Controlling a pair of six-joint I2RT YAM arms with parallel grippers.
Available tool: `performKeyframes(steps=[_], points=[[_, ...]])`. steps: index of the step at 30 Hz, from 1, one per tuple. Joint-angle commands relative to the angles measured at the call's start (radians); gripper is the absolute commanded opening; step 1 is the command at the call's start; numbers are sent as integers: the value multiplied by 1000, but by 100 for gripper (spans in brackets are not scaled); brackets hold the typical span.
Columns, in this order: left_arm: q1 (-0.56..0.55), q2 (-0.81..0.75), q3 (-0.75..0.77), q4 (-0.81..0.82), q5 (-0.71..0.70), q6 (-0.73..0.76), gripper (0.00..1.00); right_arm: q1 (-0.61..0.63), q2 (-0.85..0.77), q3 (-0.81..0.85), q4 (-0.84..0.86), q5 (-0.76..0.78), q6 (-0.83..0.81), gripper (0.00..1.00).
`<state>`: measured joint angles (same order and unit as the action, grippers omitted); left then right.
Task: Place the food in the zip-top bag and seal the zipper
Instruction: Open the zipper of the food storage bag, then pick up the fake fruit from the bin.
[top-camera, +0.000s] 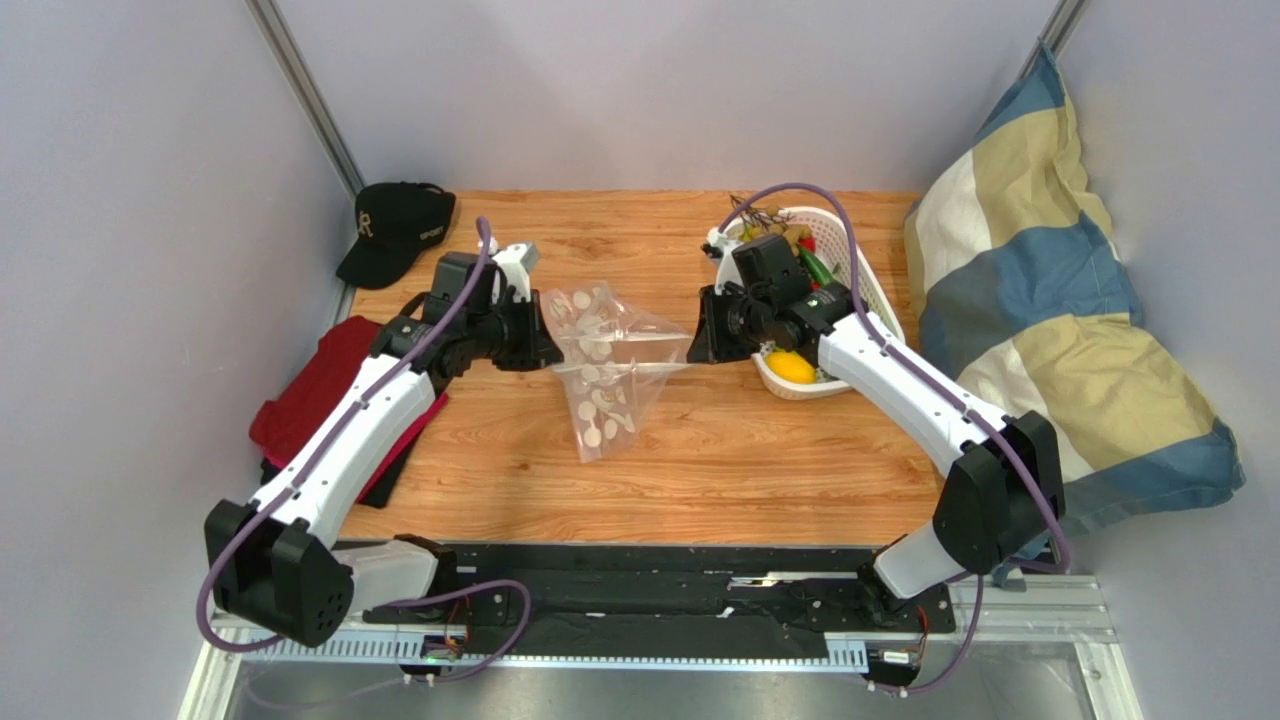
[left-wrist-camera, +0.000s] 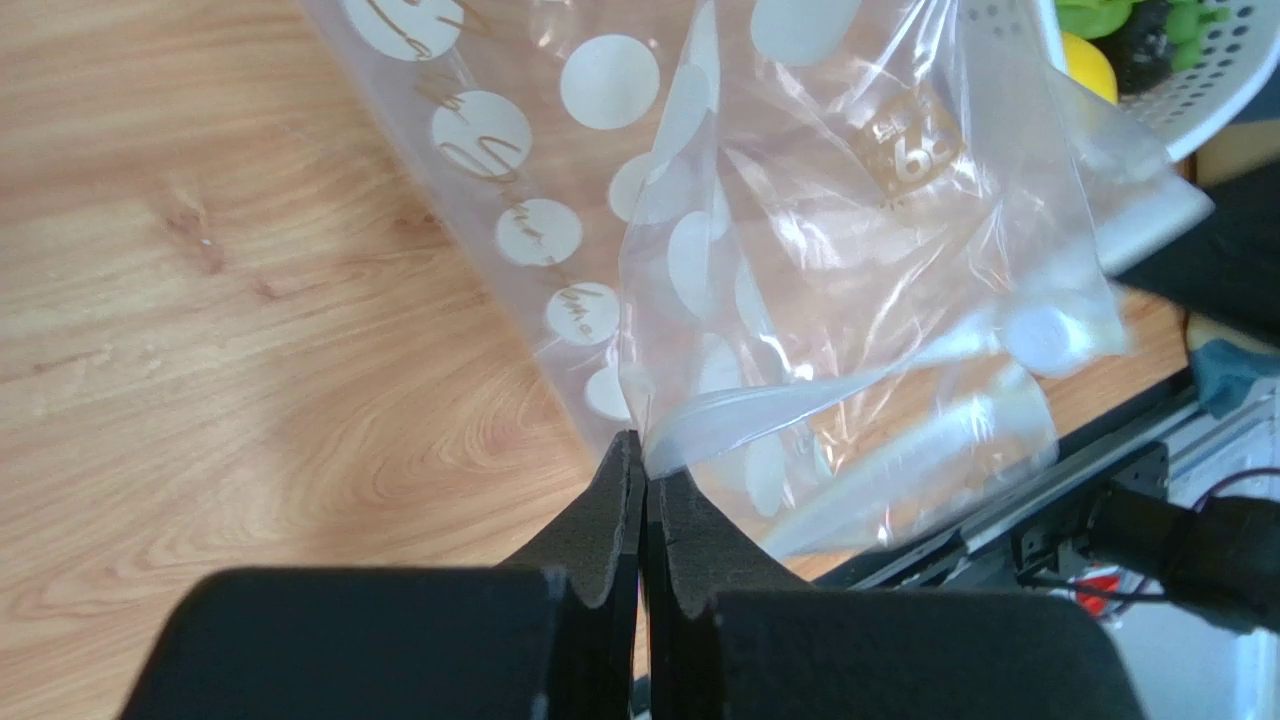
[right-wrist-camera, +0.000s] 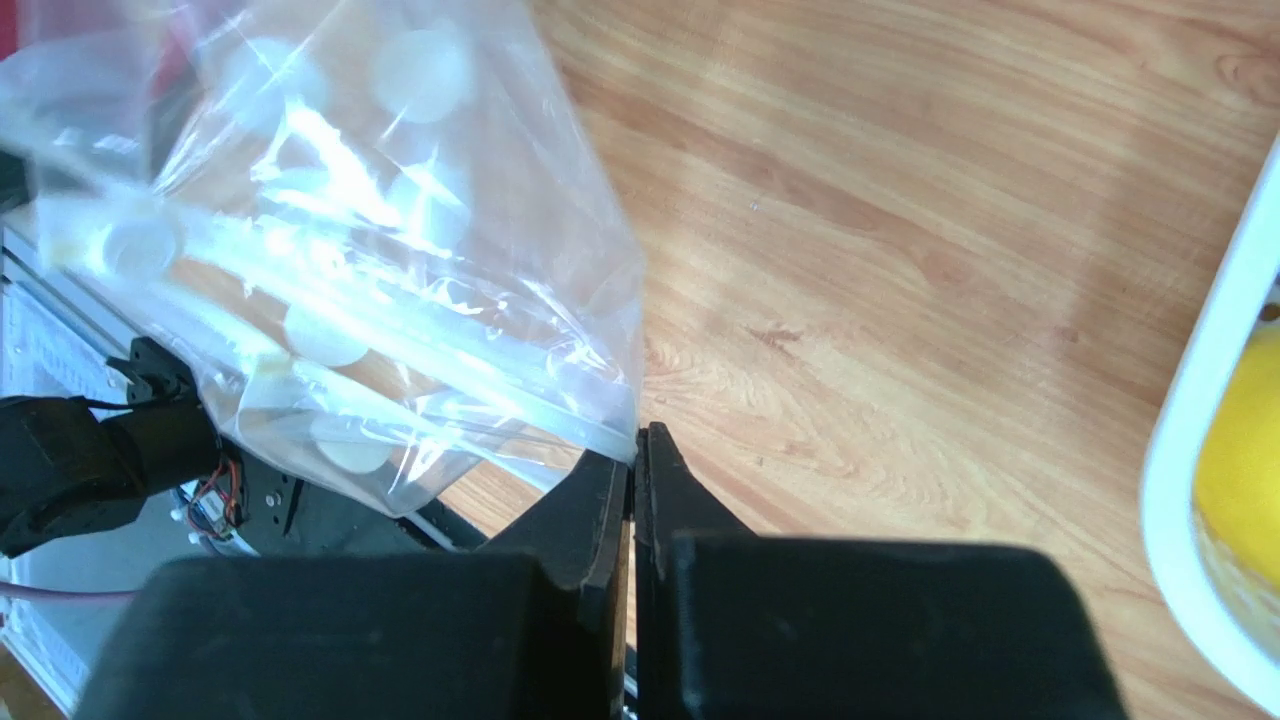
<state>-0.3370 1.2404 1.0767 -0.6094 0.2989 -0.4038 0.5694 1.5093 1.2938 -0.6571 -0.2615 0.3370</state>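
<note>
The clear zip-top bag with white dots hangs over the table middle, stretched between both grippers. My left gripper is shut on its left top corner; in the left wrist view the jaws pinch the bag at the zipper strip. My right gripper is shut on the right top corner, also in the right wrist view, with the bag to its left. The food lies in the white basket: a yellow lemon and green and red pieces.
A black cap lies at the back left. A red cloth lies under my left arm. A blue and yellow pillow leans at the right. The basket rim is close to my right gripper.
</note>
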Motion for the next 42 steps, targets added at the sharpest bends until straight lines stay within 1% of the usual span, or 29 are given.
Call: performKeyframes(steps=[1,3,5,7,10,12,14,17,18,21,24,27,30,32,34,35,37,39,40,42], points=[[0,-78,66,-171,-90,198,0,-23,12,9,-62,-10,-105,0],[0,-68,78,-205,-95,221,0,-23,28,9,-53,-13,-139,0],[1,-41,84,-214,-38,220,0,-23,61,16,-49,-22,-154,0],[-2,-16,86,-196,50,176,0,-23,86,33,-42,-71,-167,0],[-13,60,98,-147,112,102,0,-22,101,47,-22,-125,-199,1],[-14,125,107,-106,129,68,0,-22,133,81,-47,-125,-232,8],[-16,190,129,-86,129,31,0,-20,169,113,-65,-116,-248,13],[-17,269,160,-70,138,-7,0,-22,195,159,-81,-108,-273,32],[-17,286,167,-69,143,-15,0,-23,206,171,-88,-105,-279,44],[-17,341,190,-62,161,-35,0,-32,194,212,-122,-107,-309,66],[-22,375,207,-56,166,-49,0,-69,178,260,-170,-145,-331,76],[-30,404,219,-52,174,-59,0,-126,157,289,-213,-177,-360,83],[-40,425,227,-46,177,-66,0,-184,140,292,-240,-165,-395,86],[-43,442,235,-43,178,-73,0,-232,140,289,-265,-148,-409,86],[-46,452,245,-43,180,-78,0,-265,140,282,-271,-88,-427,86],[-46,461,250,-44,181,-78,0,-304,137,277,-271,-56,-434,86],[-50,471,258,-41,186,-79,0,-338,144,279,-271,-18,-480,86],[-51,482,264,-38,190,-82,0,-374,173,300,-279,59,-530,86],[-51,488,269,-41,192,-82,0,-387,184,308,-282,80,-571,86],[-53,495,273,-39,195,-82,0,-436,227,338,-300,102,-601,86]])
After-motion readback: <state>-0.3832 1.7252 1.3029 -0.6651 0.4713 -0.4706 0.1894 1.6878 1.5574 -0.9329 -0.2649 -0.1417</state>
